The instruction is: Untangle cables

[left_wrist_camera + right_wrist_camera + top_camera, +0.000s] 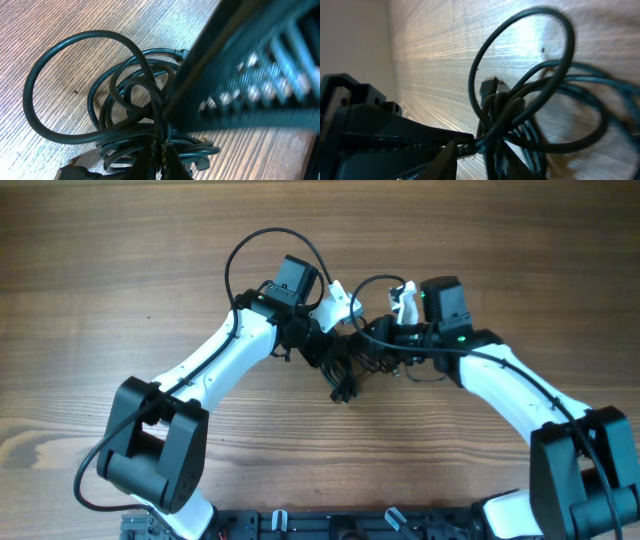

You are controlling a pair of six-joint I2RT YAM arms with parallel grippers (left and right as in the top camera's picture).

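Observation:
The cables (346,378) are a knotted black bundle on the wooden table (120,260), between my two arms. In the left wrist view the cables (75,85) spread into loops, and a plug end (205,162) lies beside them. My left gripper (159,150) is shut on a few strands of the bundle. My right gripper (482,152) comes in from the other side. Its fingers stand apart with a strand of the cables (530,95) running between them and wood showing beside it. In the overhead view my left gripper (335,352) and right gripper (385,345) nearly meet over the bundle.
A thick black arm wire (262,242) arcs above the left wrist, and another arm wire (372,282) loops by the right wrist. The right gripper's body (255,70) fills the upper right of the left wrist view. Both arm bases stand at the near edge.

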